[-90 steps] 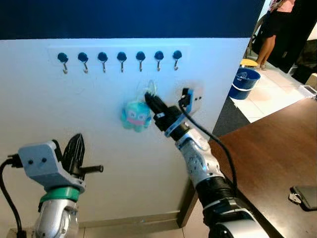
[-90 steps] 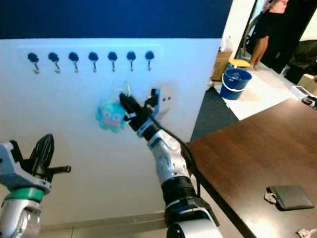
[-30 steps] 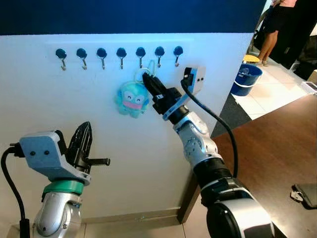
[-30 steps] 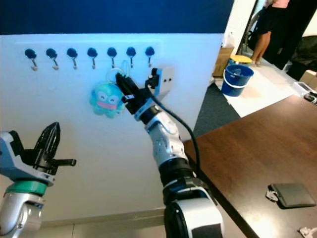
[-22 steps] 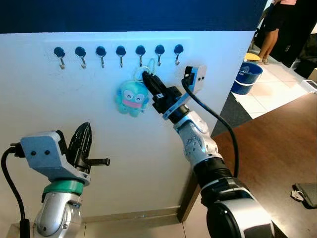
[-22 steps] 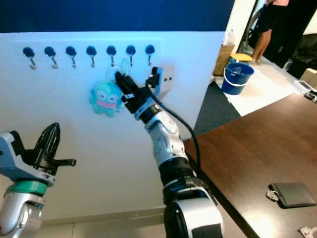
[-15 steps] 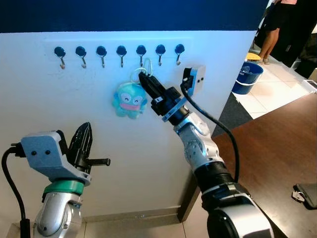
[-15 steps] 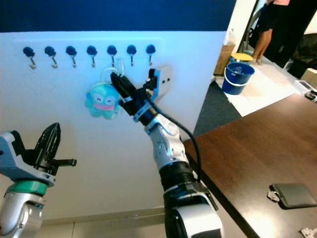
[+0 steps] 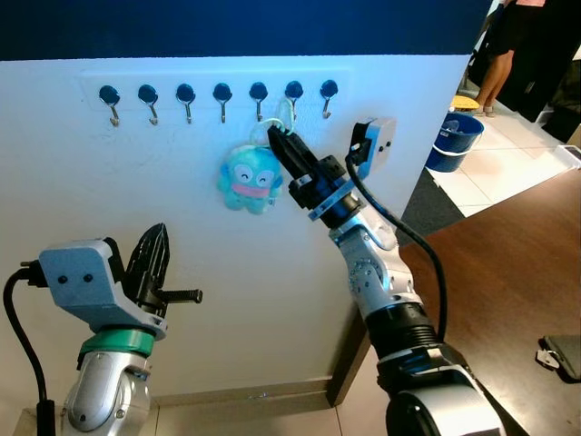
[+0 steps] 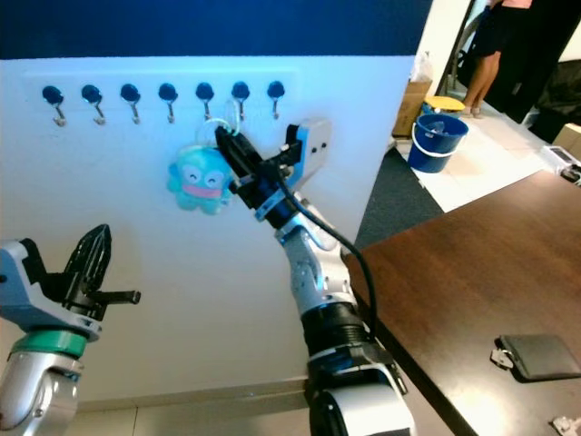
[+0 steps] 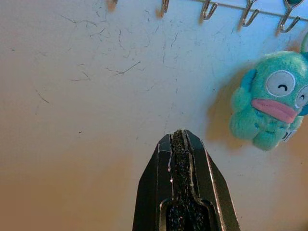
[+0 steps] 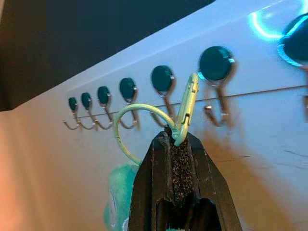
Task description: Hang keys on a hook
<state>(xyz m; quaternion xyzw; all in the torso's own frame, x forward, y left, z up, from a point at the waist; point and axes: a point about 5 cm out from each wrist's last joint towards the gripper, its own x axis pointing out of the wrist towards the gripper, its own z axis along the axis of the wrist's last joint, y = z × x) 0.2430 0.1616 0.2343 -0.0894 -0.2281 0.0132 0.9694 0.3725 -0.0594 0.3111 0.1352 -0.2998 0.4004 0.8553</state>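
Note:
A row of several blue-knobbed metal hooks (image 9: 221,95) runs along the white wall. My right gripper (image 9: 276,137) is raised to the wall and shut on a pale green carabiner (image 12: 186,109). A thin green ring (image 12: 130,120) and a teal plush toy (image 9: 251,178) hang from the carabiner. Its top reaches just below and beside the second hook from the right (image 9: 293,94), seen close in the right wrist view as a round knob (image 12: 215,63). I cannot tell whether they touch. My left gripper (image 9: 160,234) is shut and held low at the left, off the wall, with nothing in it.
The wall ends at a corner on the right. Beyond it stand a blue bucket (image 9: 451,146) and a person (image 9: 505,41) on the tiled floor. A dark wooden table (image 10: 472,272) at the right carries a black flat case (image 10: 533,359).
My right gripper has carried the keychain to the right and slightly up, from under the fifth hook towards the sixth. The plush swung along with it. The left arm has stayed still.

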